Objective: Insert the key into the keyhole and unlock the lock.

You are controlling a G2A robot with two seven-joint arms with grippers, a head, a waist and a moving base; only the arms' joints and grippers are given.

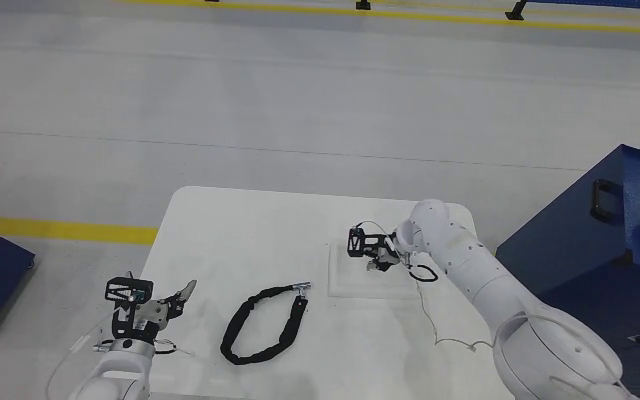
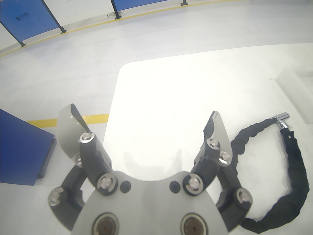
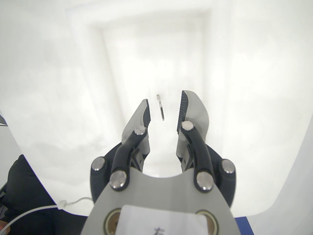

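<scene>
A white table (image 1: 230, 230) is seen from above, with one robot arm at each side. A black sleeved chain lock (image 1: 293, 322) lies in a loop on the near middle of the table, its silver lock end (image 1: 302, 288) at the far right of the loop. Just right of it sits a shallow white tray (image 1: 340, 280).

From above, the left gripper (image 1: 170, 300) hangs at the table's near left edge, well apart from the chain. The left wrist view adds detail: the left gripper (image 2: 144, 121) is spread wide with nothing between its fingers (image 2: 212, 125). The chain lock (image 2: 296, 157) curves on the table to its right, the shiny cylinder of the lock end (image 2: 282, 118) pointing away.

From above, the right gripper (image 1: 362, 243) sits over the far part of the tray, covering what lies beneath. The right wrist view looks into the tray (image 3: 83, 57). A small thin metal key (image 3: 161, 108) lies in the recess. The right gripper (image 3: 164, 96) is partly open, one finger either side of the key, with a narrow gap on each side. It holds nothing.
</scene>
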